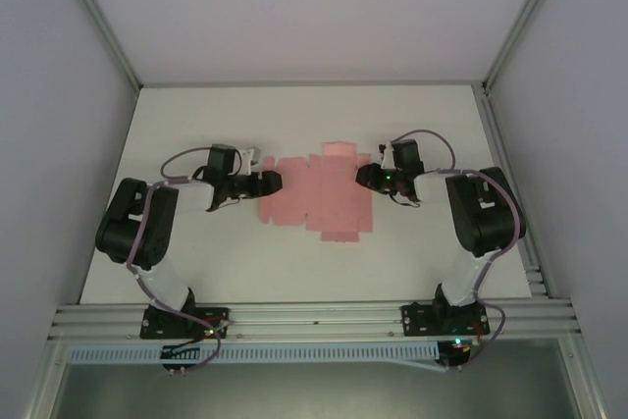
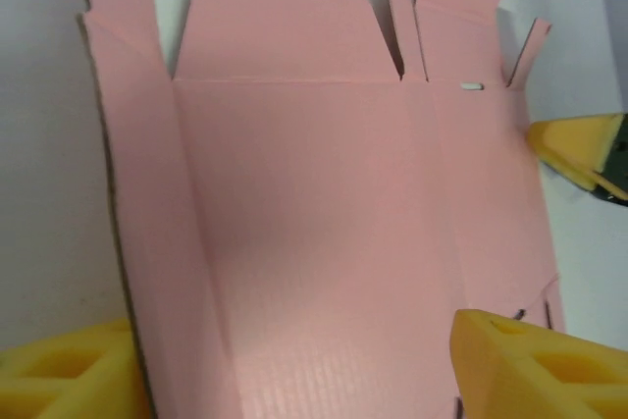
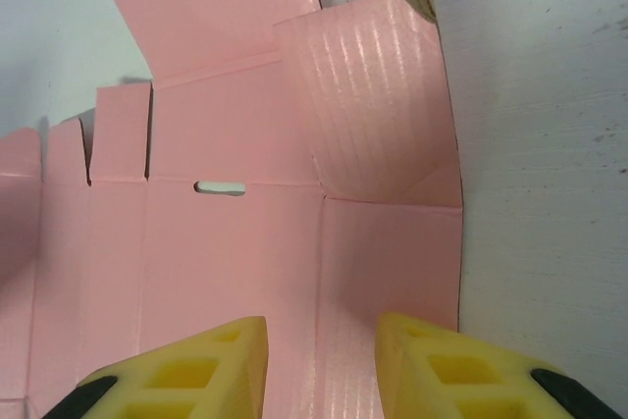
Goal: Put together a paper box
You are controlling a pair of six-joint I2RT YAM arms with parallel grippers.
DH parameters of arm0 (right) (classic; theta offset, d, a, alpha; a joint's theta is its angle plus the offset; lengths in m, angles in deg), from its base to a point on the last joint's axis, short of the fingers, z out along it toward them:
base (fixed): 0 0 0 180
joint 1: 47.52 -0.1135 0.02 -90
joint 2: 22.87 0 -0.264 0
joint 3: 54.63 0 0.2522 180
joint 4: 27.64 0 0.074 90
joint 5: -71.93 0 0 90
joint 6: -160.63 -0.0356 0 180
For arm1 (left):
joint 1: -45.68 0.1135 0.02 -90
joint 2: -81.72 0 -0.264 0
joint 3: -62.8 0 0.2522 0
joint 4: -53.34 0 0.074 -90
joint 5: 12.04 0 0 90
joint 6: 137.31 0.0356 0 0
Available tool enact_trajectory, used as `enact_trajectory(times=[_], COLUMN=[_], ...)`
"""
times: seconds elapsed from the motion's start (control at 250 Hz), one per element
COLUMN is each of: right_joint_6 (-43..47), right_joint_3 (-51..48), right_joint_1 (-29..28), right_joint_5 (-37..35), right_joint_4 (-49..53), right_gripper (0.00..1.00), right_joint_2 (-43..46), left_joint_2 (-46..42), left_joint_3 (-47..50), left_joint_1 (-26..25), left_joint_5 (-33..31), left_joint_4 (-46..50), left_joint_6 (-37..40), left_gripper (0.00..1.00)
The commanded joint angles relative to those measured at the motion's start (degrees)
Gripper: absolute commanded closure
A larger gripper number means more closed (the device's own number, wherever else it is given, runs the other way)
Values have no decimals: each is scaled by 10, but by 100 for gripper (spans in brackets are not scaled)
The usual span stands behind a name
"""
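The paper box [image 1: 319, 198] is a pale pink die-cut sheet lying mostly flat on the middle of the white table. My left gripper [image 1: 272, 183] is at its left end. In the left wrist view the sheet [image 2: 314, 223] spans the wide gap of the left gripper [image 2: 294, 340], and its left strip is bent upward beside the left finger [image 2: 59, 375]. My right gripper [image 1: 363, 176] is at the sheet's right end. In the right wrist view the right gripper [image 3: 322, 340] stands partly open over a crease of the sheet [image 3: 235, 252], and a corner flap [image 3: 383, 105] stands raised.
The white table [image 1: 294, 125] is enclosed by grey walls at the left, right and back. An aluminium rail [image 1: 314, 316] runs along the near edge where the arm bases sit. A yellow finger of the right gripper [image 2: 574, 149] shows at the sheet's far edge in the left wrist view.
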Motion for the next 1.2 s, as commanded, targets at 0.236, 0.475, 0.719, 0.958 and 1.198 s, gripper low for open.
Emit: enact_trajectory(times=[0.236, 0.475, 0.719, 0.958, 1.198], right_joint_6=[-4, 15, 56, 32, 15], right_joint_3=[-29, -17, -23, -49, -41], right_joint_1=[-2, 4, 41, 80, 91], right_joint_5=[-14, -23, -15, 60, 216], right_joint_4=[76, 129, 241, 195, 86], right_gripper=[64, 44, 18, 6, 14], right_joint_2=[-2, 126, 371, 504, 494], left_joint_2=[-22, -89, -235, -359, -417], left_joint_3=[-3, 1, -1, -11, -51], left_joint_1=[-5, -5, -6, -7, -7], left_joint_5=[62, 82, 136, 176, 171], left_joint_4=[-68, -73, -82, -119, -82], left_joint_6=[4, 43, 41, -11, -32], left_gripper=[92, 100, 100, 100, 100])
